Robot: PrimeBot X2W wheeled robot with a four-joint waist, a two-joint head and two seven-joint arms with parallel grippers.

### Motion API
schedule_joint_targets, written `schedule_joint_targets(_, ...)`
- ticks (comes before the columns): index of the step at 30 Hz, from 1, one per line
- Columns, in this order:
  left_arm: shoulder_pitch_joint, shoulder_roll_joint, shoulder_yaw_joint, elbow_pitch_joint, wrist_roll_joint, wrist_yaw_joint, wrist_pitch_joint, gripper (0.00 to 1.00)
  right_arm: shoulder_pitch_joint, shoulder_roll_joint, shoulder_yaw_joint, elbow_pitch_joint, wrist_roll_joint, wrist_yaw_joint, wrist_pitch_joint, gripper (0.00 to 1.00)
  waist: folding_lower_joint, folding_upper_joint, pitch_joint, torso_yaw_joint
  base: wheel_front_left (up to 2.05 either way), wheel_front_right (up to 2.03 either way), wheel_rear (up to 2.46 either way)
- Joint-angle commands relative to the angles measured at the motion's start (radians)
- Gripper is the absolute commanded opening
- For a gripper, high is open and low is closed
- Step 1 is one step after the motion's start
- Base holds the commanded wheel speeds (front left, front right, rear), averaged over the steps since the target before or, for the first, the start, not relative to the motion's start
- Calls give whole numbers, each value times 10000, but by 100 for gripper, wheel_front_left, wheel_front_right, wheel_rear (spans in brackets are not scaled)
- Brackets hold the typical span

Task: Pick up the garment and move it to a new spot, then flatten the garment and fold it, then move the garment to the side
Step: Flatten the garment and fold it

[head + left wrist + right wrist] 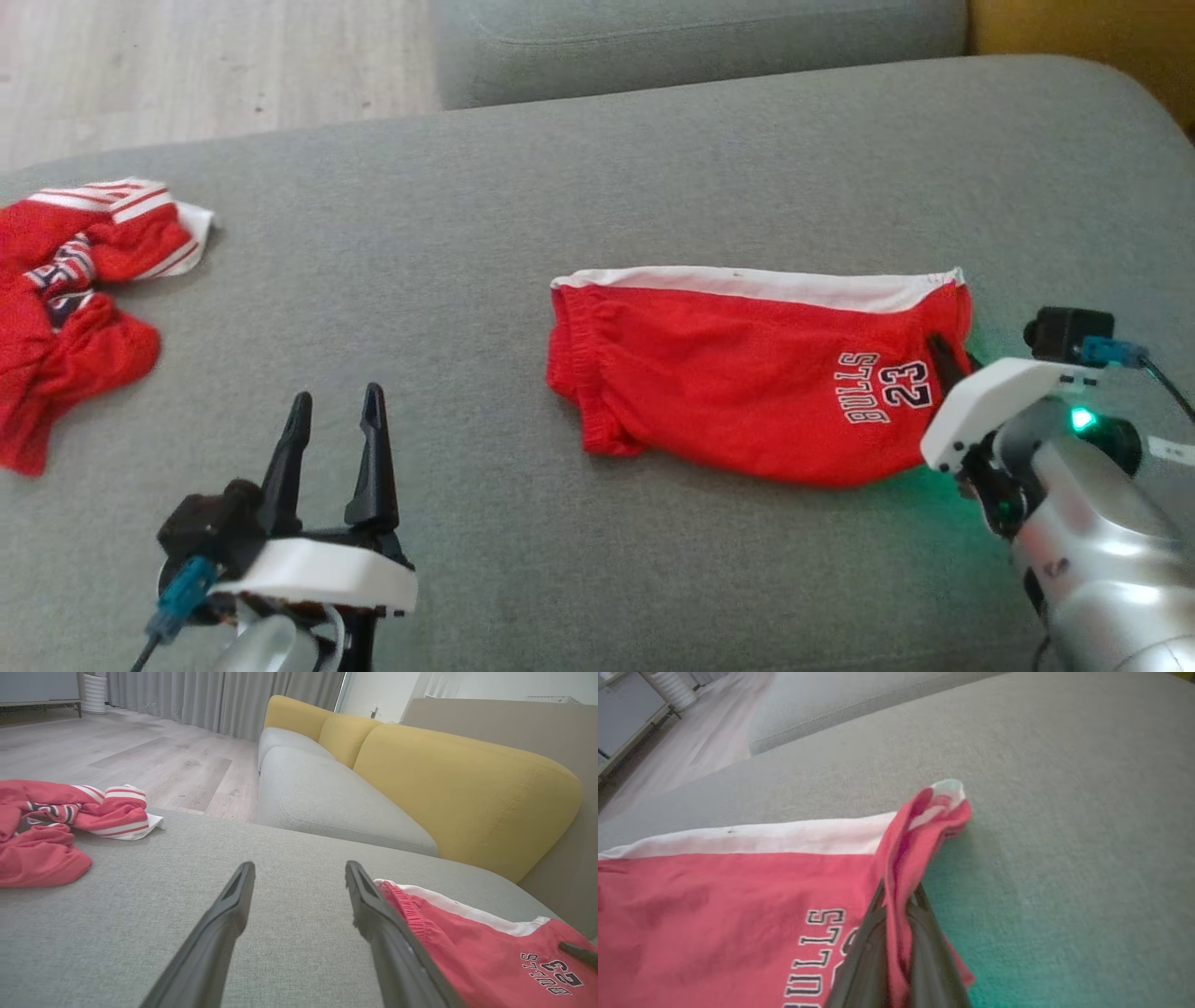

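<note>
On the grey sofa cushion [467, 233], the red shorts [728, 373] marked 23 lay flat right of centre, their white band along the far edge. The right gripper [900, 896] was clamped on a bunched fold at their right end. The left gripper [337, 394] stood spread wide, holding nothing. A crumpled red garment [75, 299] lay well apart at the left.
</note>
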State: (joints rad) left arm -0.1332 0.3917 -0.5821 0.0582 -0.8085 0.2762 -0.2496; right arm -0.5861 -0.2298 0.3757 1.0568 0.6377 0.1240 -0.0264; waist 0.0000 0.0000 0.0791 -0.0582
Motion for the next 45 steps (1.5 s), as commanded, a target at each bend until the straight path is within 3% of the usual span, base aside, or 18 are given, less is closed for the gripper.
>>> schedule_joint_targets(1,-284,88,350,-195,87,-33,-105,100,-504,169,98,-451,-128,67,-139,0,0,0,-114,235,0,0,0)
schedule_joint_targets(15,-230,-244,181,3,51,-245,-111,100,-806,1597,1018,-2315,-520,67,843,0,0,0,-390,1592,0,0,0)
schedule_joint_targets(28,-268,-456,351,121,140,-366,-118,100,-205,1792,2206,-2799,-461,67,1664,0,0,0,-199,2022,0,0,0)
schedule_joint_targets(29,-253,-475,371,137,145,-375,-118,100,-187,1792,2256,-2846,-445,67,1645,18,0,0,-206,1998,0,0,0)
schedule_joint_targets(30,-240,-492,388,154,149,-390,-118,100,-166,1793,2309,-2903,-424,67,1621,50,0,0,-217,1962,0,0,0)
schedule_joint_targets(31,-231,-508,400,168,157,-406,-119,100,-138,1793,2374,-2998,-372,67,1580,92,0,0,-232,1918,0,0,0)
schedule_joint_targets(32,-227,-526,405,183,169,-422,-119,100,-110,1793,2414,-3096,-308,67,1518,100,0,0,-249,1869,0,0,0)
schedule_joint_targets(40,-190,-598,357,241,265,-492,-120,100,28,1794,2565,-3837,-48,67,1028,100,0,0,-472,1411,0,0,0)
schedule_joint_targets(45,-121,-599,303,215,275,-472,-110,100,-11,1794,1912,-4112,-360,67,577,100,0,0,-632,1207,0,0,0)
